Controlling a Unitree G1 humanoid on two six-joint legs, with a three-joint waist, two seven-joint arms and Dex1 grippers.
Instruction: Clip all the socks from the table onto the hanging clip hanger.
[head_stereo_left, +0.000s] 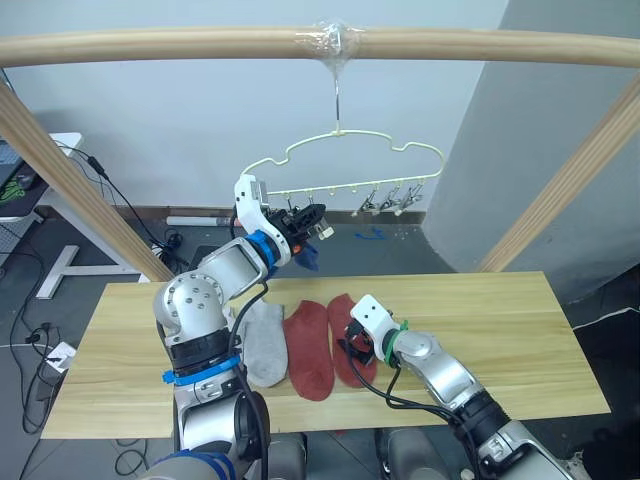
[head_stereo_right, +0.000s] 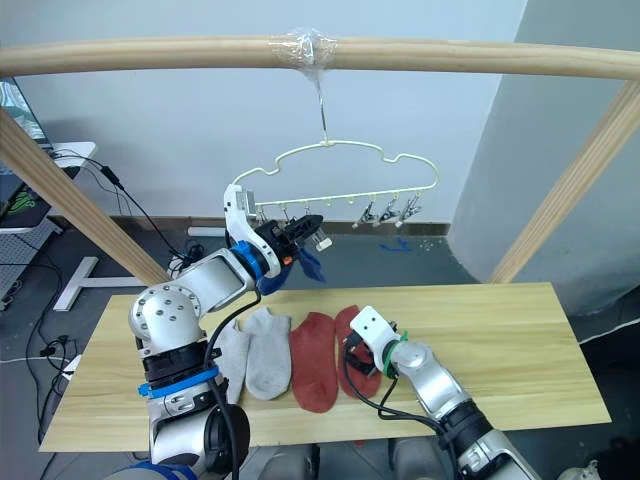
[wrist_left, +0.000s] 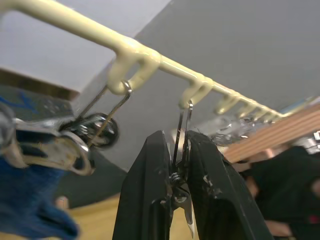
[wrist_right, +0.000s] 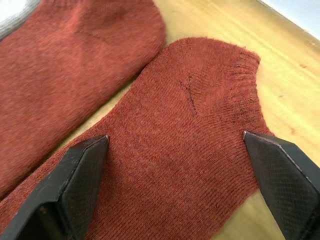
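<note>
Right gripper (wrist_right: 175, 195) jaws gape over a red sock (wrist_right: 190, 150); left gripper (wrist_left: 176, 170) pinches a clip (wrist_left: 181, 150).

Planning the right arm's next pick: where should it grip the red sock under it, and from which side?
Grip the ribbed cuff edge of the red sock, coming in at a slant from the right. It lies flat on the table, and the open right gripper already straddles it; the cuff's free edge should bunch easily and suit clipping.

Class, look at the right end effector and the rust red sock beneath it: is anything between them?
Nothing visible. The right end effector is open, its fingers straddling the rust red sock lying flat on the table; only bare fabric shows between them.
</note>
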